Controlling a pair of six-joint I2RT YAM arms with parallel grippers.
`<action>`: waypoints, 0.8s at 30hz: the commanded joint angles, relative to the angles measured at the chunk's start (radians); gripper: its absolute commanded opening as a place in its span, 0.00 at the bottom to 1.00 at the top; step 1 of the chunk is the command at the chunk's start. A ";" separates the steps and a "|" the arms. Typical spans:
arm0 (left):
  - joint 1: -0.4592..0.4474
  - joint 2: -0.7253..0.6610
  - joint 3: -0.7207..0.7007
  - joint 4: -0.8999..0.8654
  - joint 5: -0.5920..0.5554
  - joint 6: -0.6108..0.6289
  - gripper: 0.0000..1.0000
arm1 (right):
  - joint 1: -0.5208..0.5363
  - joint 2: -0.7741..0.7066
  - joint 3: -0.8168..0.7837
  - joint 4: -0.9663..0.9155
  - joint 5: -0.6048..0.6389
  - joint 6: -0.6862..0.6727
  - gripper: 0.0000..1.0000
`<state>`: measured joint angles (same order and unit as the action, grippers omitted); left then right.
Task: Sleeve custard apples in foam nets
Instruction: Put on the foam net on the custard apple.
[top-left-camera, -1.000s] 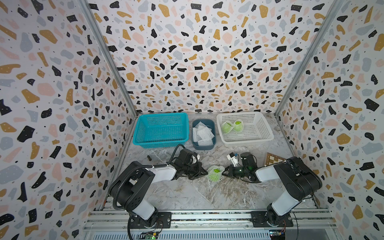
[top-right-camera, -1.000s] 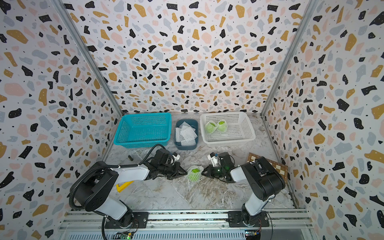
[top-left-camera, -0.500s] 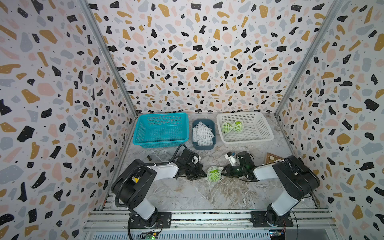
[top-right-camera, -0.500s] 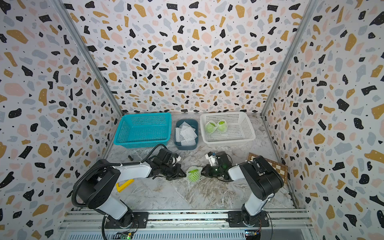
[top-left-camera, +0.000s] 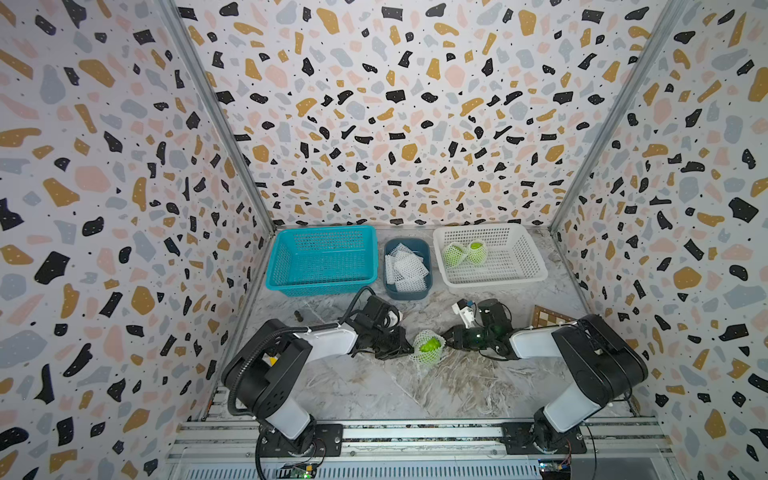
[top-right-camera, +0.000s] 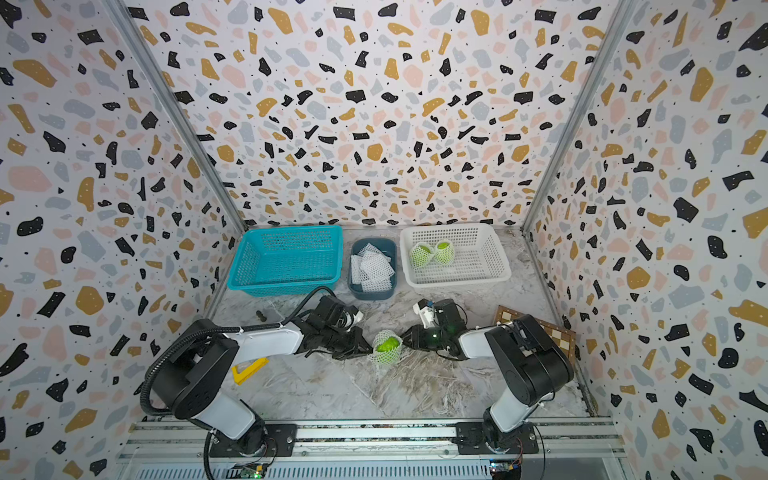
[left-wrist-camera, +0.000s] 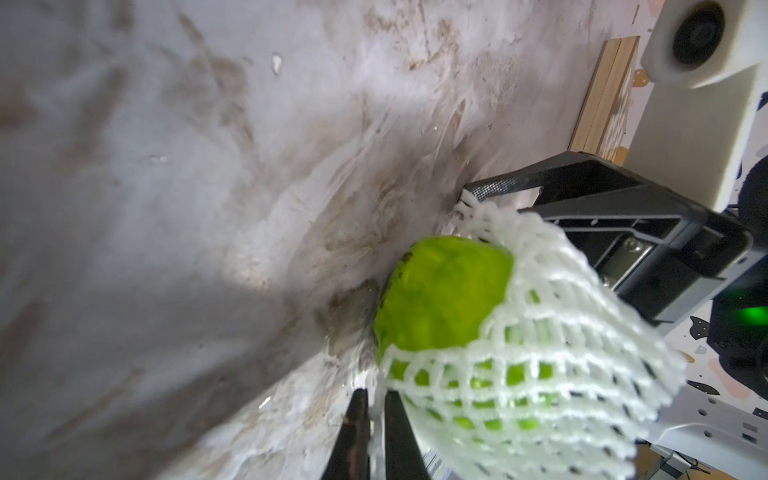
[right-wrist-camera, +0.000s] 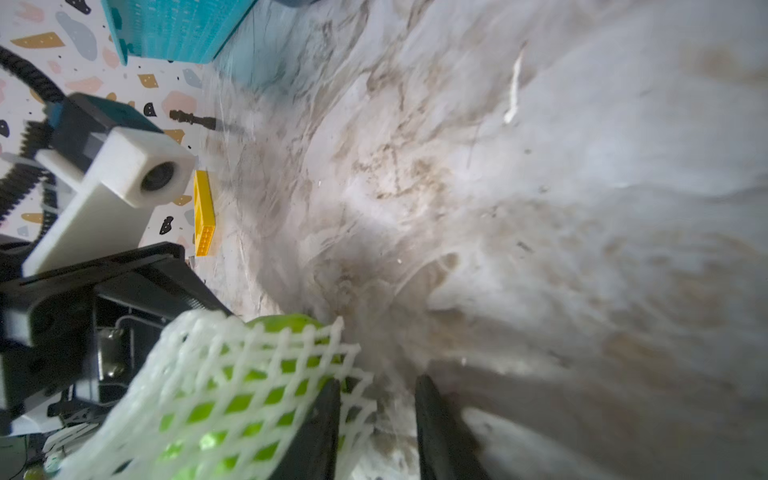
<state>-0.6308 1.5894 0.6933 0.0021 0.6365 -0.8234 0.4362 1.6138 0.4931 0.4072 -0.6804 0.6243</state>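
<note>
1. Top views both show a bright-green, bumpy apple (top-left-camera: 429, 345) lying mid-table (top-left-camera: 374, 386) between the two claws, wrapped in a white diamond-mesh net (top-left-camera: 432, 360).
2. Left wrist view: one end of the apple pokes out bare. The left claw (left-wrist-camera: 376, 392) is almost clenched at the net's rim; I cannot tell if it grips.
3. Right claw (right-wrist-camera: 378, 379) is released, with the net's edge between its fingers.
4. Two netted apples (top-left-camera: 454, 254) sit in the white basket (top-left-camera: 498, 281); spare nets (top-left-camera: 405, 264) fill the bin (top-left-camera: 407, 293).
</note>
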 joint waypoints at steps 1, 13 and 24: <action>-0.009 -0.022 0.023 -0.012 -0.011 0.017 0.13 | -0.016 -0.040 0.004 -0.130 0.081 -0.043 0.37; -0.015 -0.012 0.020 -0.047 -0.039 0.022 0.26 | -0.024 -0.171 0.072 -0.344 0.217 -0.129 0.57; -0.014 -0.088 -0.012 -0.059 -0.079 0.000 0.37 | 0.056 -0.378 0.158 -0.551 0.352 -0.187 0.86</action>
<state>-0.6418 1.5448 0.6956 -0.0498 0.5762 -0.8230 0.4652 1.2797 0.6086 -0.0483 -0.3805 0.4683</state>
